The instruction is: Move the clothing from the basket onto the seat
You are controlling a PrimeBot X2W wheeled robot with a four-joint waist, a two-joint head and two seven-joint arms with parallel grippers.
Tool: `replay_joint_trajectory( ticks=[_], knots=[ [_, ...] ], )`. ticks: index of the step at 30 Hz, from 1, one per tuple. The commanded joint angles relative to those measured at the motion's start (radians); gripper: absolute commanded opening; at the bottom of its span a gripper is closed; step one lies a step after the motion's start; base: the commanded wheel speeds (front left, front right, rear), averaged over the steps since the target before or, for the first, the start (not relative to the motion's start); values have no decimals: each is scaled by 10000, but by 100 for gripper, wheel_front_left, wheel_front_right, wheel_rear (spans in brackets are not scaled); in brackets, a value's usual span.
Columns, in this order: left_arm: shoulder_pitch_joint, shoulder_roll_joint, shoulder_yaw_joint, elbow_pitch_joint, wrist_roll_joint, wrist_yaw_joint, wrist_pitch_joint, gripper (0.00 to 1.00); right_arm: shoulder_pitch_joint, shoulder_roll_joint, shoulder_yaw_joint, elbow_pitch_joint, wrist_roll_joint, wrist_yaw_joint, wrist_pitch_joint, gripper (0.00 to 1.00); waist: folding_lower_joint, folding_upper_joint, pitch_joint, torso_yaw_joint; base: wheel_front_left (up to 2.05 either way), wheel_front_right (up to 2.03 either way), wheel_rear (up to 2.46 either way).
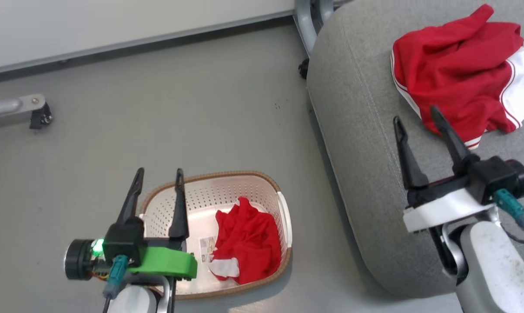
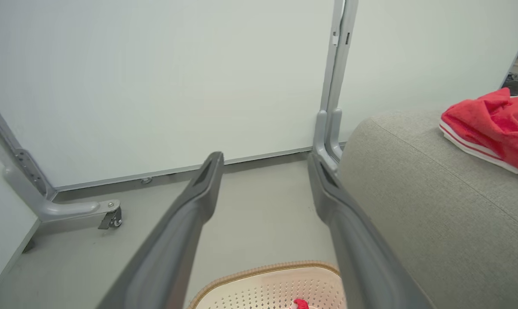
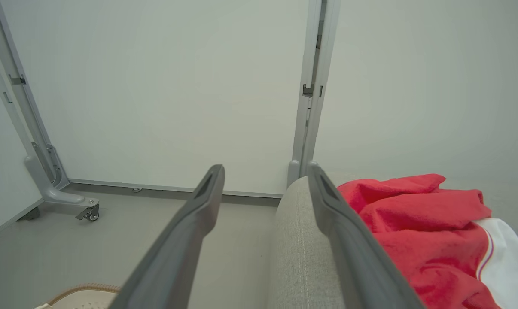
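Jaws of both grippers are released: the two dark fingers of each stand well apart with nothing between them. The left gripper [image 1: 159, 171] has a green body with a small green light, and the right gripper [image 1: 415, 114] has a white one. The only print I can find is a label sticker [image 1: 207, 248] on the bottom of the basket [image 1: 227, 175], and its writing is too small to read.

The basket stands on the grey floor [image 1: 179, 108], near and to the left of the seat [image 1: 357, 152]. One crumpled red garment [image 1: 247, 241] with a white patch lies in the right half of the basket, just beside the sticker. The other red garment [image 1: 453, 74], with a white panel and thin stripe trim, lies bunched on the far right part of the seat.

The left gripper hovers over the near left corner of the basket, fingers pointing to the far wall. The right gripper hovers over the seat, its right fingertip at the near edge of the garment there; whether it touches the cloth I cannot tell. A pale wall panel [image 1: 114, 26] closes the far side, with a grey leg on a caster [image 1: 36, 115] at the far left and a grey post [image 1: 307, 21] behind the seat's far corner.
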Motion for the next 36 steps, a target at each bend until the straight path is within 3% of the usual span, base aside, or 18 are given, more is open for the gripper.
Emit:
replay_joint_trajectory(
  ticks=[1, 5, 15, 36],
  knots=[
    [412, -119, 257, -116, 151, 64, -3, 100, 459, 27, 112, -71, -177, -6, -29, 100, 1, 0, -952, 425, 0, 0, 0],
    [1143, -377, 903, -522, 456, -113, -4, 100, 1125, 239, 312, -403, -560, -6, -29, 100, 1, 0, -1368, 353, 0, 0, 0],
    [2695, -783, 1699, -1192, 794, -786, -4, 100, 2943, 939, -95, -810, -135, -6, -27, 100, 1, 0, -2087, 364, 0, 0, 0],
    [2710, -834, 1582, -1099, 962, -780, -3, 100, 3426, 952, 35, -736, -63, -6, -29, 100, 1, 0, -2452, 651, 0, 0, 0]
  ],
)
